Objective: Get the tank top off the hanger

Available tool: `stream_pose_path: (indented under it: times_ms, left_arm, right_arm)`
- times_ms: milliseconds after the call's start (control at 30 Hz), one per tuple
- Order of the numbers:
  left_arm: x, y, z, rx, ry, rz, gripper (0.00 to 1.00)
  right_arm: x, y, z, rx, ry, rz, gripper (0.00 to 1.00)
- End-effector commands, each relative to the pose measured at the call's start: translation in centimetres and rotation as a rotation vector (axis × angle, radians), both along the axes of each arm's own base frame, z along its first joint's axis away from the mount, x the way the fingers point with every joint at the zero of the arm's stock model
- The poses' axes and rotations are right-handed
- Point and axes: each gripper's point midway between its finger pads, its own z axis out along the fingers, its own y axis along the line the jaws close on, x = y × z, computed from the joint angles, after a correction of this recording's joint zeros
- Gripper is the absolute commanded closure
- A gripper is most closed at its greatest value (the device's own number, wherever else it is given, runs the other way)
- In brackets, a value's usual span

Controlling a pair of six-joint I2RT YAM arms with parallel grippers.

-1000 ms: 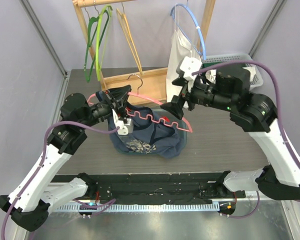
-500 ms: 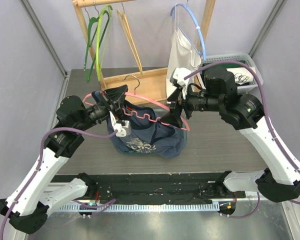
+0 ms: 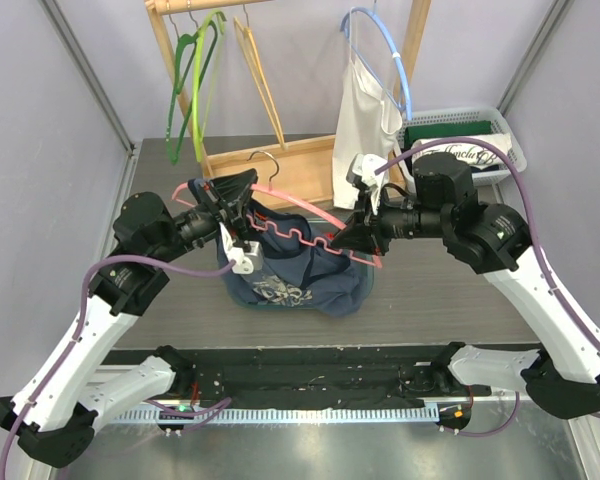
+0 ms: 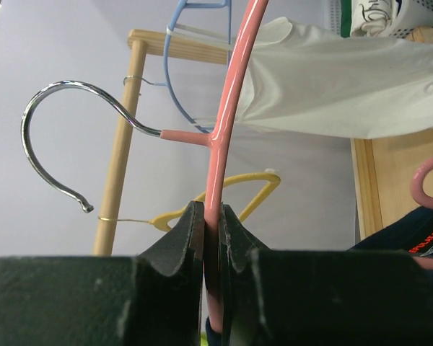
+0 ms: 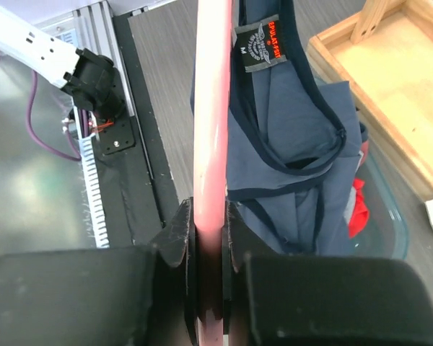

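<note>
A pink hanger point(image 3: 302, 204) with a metal hook point(image 4: 50, 94) is held above the table, and a navy tank top point(image 3: 292, 282) hangs from it in a bunch. My left gripper point(image 3: 238, 200) is shut on the hanger point(image 4: 227, 108) just below the hook's neck, the pink bar pinched between its pads point(image 4: 212, 216). My right gripper point(image 3: 348, 238) is shut on the hanger's right arm point(image 5: 213, 108), jaws tight on the bar point(image 5: 210, 216). The tank top point(image 5: 289, 144) drapes right beside that grip, its neck label point(image 5: 260, 43) showing.
A wooden rack point(image 3: 280, 155) stands behind with green hangers point(image 3: 195, 80) and a yellow hanger point(image 3: 255, 70). A white garment point(image 3: 365, 110) hangs on a blue hanger. A white basket point(image 3: 470, 135) sits at the back right. A clear bin point(image 5: 386, 216) lies under the tank top.
My right gripper came down from beside the hanger's right end and shut on its right arm. The left gripper kept its hold near the hook.
</note>
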Motion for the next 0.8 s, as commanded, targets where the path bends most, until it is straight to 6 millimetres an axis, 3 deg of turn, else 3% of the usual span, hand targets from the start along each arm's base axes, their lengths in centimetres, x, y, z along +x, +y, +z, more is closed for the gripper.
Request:
stream_pose_path:
  times_ms: [0,133,233,267,300,367,533,767]
  left_arm:
    - [-0.3,0.7,3.2,-0.082,-0.08,0.02,1.0]
    - [-0.3,0.8,3.4,-0.149,-0.023,0.022,0.94]
    - [0.0,1.4,3.9,-0.303,0.142,0.045,0.41]
    - [-0.3,1.5,4.6,-0.411,0.247,0.04,0.11]
    - [0.0,2.1,4.9,-0.47,0.294,0.07,0.02]
    - [-0.6,2.7,5.9,-0.568,0.378,0.073,0.0]
    - [-1.9,4.5,5.3,-0.764,0.566,0.113,0.0]
    - [-1.4,6.6,-0.8,-0.959,0.804,0.291,0.0]
  right_arm:
    - [-0.4,-0.2,2.3,0.069,-0.068,0.006,0.99]
    - [0.8,-0.6,2.7,0.068,-0.097,-0.072,0.99]
    - [1.6,-1.2,3.5,0.082,-0.139,-0.126,0.99]
    - [2.0,-1.4,3.8,0.087,-0.164,-0.148,0.99]
    - [2.1,-1.5,4.2,0.101,-0.184,-0.152,0.99]
    - [1.8,-1.8,4.9,0.118,-0.211,-0.156,0.99]
    - [1.5,-1.9,4.9,0.101,-0.205,-0.137,0.99]
    - [0.9,-2.2,5.6,0.11,-0.215,-0.131,0.99]
